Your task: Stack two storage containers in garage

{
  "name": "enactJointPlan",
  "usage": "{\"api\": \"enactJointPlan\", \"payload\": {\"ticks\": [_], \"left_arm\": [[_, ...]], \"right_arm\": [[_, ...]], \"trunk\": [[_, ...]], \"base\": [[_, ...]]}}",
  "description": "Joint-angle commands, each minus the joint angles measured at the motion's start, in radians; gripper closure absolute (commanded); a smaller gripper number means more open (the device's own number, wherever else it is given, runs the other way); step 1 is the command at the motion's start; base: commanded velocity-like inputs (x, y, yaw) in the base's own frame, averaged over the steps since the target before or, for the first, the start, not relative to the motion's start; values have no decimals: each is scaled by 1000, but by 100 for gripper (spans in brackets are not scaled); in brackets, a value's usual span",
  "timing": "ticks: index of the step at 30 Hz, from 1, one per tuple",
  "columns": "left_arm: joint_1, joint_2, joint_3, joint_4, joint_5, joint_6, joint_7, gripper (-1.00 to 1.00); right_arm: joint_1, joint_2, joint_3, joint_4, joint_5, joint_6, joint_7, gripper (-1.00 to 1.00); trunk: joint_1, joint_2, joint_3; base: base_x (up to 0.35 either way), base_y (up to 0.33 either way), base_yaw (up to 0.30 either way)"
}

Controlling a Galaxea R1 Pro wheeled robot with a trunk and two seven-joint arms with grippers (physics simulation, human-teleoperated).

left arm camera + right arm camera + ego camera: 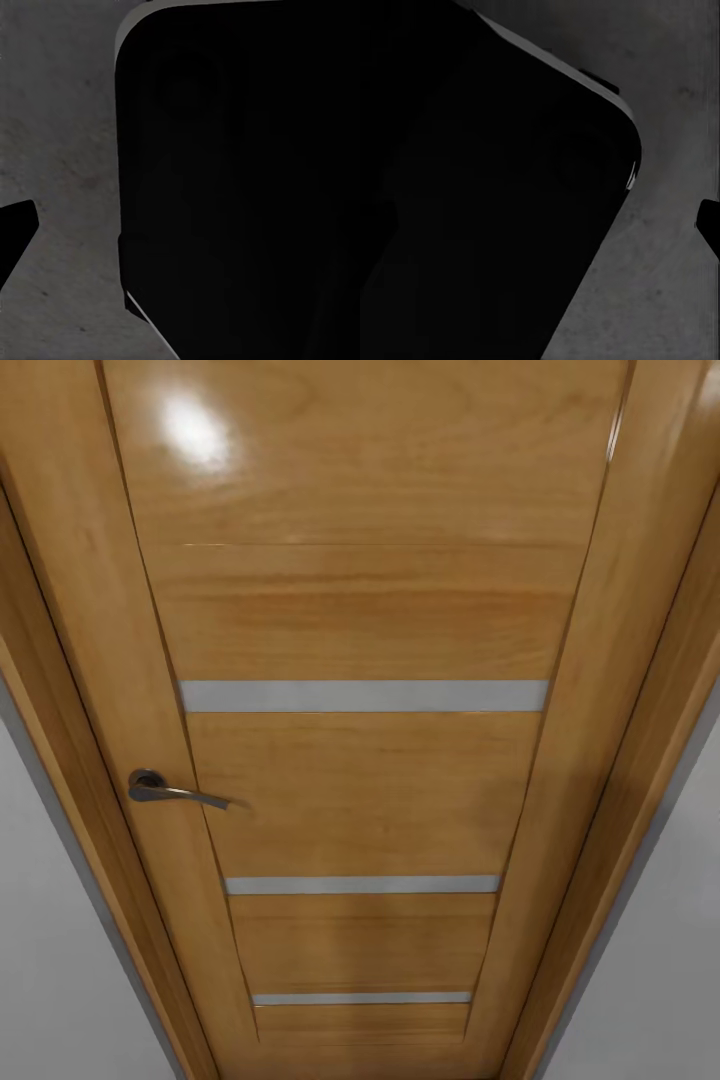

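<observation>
- Left wrist view: a large black body (pixel 240 187) with a rounded corner lies close to the lens, smooth and matte, with a thin pale line along its edge. It appears to be part of the robot.
- Beyond it lies the floor (pixel 64 150), dark grey, rough and speckled like concrete. A small black wedge (pixel 15 236) cuts in at one edge; what it is cannot be told.
- Left gripper: its state cannot be told from these pictures.
- Right wrist view: a similar black rounded-corner body (pixel 487 202) lies across the frame at a slant, with a light glint on its curved corner. The same grey speckled surface lies beyond, and a small dark shape (pixel 709 225) sits at the frame edge.
- Right gripper: its state likewise cannot be told.
- Head view: a wooden door (pixel 360 740) stands shut, directly ahead and close. It is honey-coloured, glossy, with visible grain and a bright glare patch near the top.
- The door's long axis runs upright. Three narrow frosted grey strips (pixel 362 695) cross it horizontally between the flat panels.
- A dark metal lever handle (pixel 165 790) sits on the left stile on a round rose, lever pointing toward the door's centre.
- A matching wooden frame (pixel 640 760) borders the door, with plain pale grey wall (pixel 50 960) on both sides.
</observation>
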Motion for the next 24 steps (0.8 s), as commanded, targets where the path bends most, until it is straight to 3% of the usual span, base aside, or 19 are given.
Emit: {"api": "enactJointPlan", "payload": {"ticks": [1, 6, 7, 8, 13, 18, 24], "left_arm": [[0, 1, 1, -1, 1, -1, 0, -100], [0, 3, 0, -1, 1, -1, 0, -100], [0, 4, -1, -1, 1, -1, 0, -100], [0, 4, -1, -1, 1, -1, 0, -100], [0, 4, -2, -1, 1, -1, 0, -100], [0, 4, -3, -1, 1, -1, 0, -100], [0, 4, -3, -1, 1, -1, 0, -100]], "right_arm": [[-1, -2, 8, -4, -9, -3, -7, -100], [-1, -8, 8, -33, -8, 0, -35, -100], [-1, -9, 7, -310, -6, 8, -81, -100], [-1, -10, 7, -360, -4, 28, -98, -100], [-1, -12, 7, -552, 0, 153, -147, -100], [-1, -16, 7, -690, 4, 199, -160, -100], [-1, -68, 7, -893, 10, 250, -156, -100]], "trunk": [[0, 0, -1], [0, 0, -1], [0, 0, -1], [0, 0, -1], [0, 0, -1], [0, 0, -1], [0, 0, -1]], "base": [[0, 0, 0], [0, 0, 0], [0, 0, 0], [0, 0, 0], [0, 0, 0], [0, 0, 0], [0, 0, 0]]}}
